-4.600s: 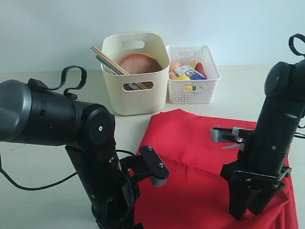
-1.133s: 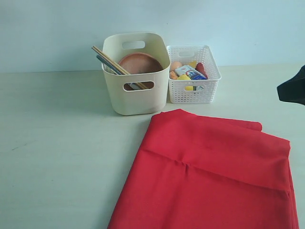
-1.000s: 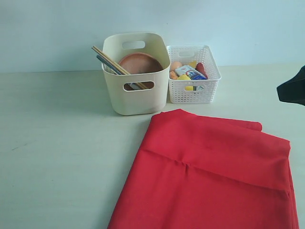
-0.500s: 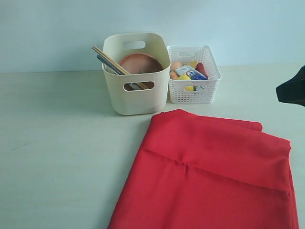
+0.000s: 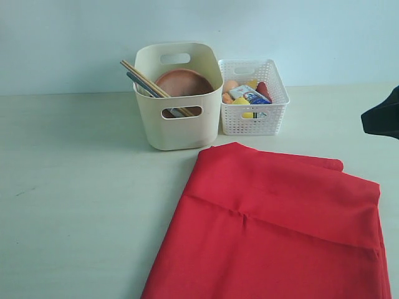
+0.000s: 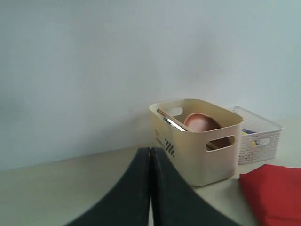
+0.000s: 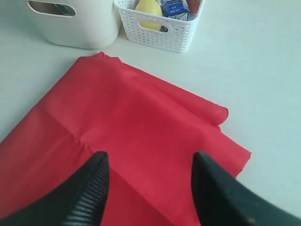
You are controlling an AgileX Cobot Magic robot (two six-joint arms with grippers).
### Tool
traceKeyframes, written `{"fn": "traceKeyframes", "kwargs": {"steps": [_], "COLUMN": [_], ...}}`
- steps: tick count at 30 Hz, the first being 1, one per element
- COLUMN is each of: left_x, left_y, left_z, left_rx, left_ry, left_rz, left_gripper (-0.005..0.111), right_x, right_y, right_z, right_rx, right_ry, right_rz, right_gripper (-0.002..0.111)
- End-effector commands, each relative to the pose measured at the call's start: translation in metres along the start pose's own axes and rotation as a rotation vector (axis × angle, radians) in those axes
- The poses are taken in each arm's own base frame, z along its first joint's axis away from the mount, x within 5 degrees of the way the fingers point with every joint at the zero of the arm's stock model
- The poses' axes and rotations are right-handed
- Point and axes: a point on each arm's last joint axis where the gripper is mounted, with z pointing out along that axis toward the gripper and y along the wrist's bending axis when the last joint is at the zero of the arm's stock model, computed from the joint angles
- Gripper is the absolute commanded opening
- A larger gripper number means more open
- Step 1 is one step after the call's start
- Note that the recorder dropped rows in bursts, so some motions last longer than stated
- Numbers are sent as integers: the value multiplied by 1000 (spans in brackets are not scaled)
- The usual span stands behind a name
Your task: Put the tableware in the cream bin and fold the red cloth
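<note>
Far middle of worktop: bin, with basket just right of it. In bin: plate on edge, chopsticks left of it, poking over the left rim. In basket: carton among food. Near right: cloth flat on worktop, far corner just beside bin.

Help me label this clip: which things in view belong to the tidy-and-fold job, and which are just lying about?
Job in hand:
cream bin
round wooden plate
chopsticks
red cloth

Lying about:
white lattice basket
milk carton
yellow item
</note>
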Motion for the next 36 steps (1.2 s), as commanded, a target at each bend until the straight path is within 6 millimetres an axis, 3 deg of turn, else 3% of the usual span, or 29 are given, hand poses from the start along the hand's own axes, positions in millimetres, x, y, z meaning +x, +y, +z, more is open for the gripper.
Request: {"fn": "traceKeyframes", "kwargs": {"steps": [1,8,20,29,36], "left_x": [19,48,66,68,68], "left_y": [2,6,9,10,10], "left_z": [0,1,-3,-4,-4], "left_rx": [-55,-128,-221,-248,-248], "left_ry": [31,119,314,334,334], "left_rz": [-9,40,13,9,9], "left_gripper": [0,0,0,0,0], "right_x": [0,0,0,20,28], "right_y": [0,0,0,-13,-30], "right_z": [-1,-1,-1,24,69], "right_rx": [-4,-4,-4,113,186], "right_ry": [-10,-10,-10,87,286], "right_rz": [-3,-3,-3,17,78], "right_gripper": [51,51,51,51,52]}}
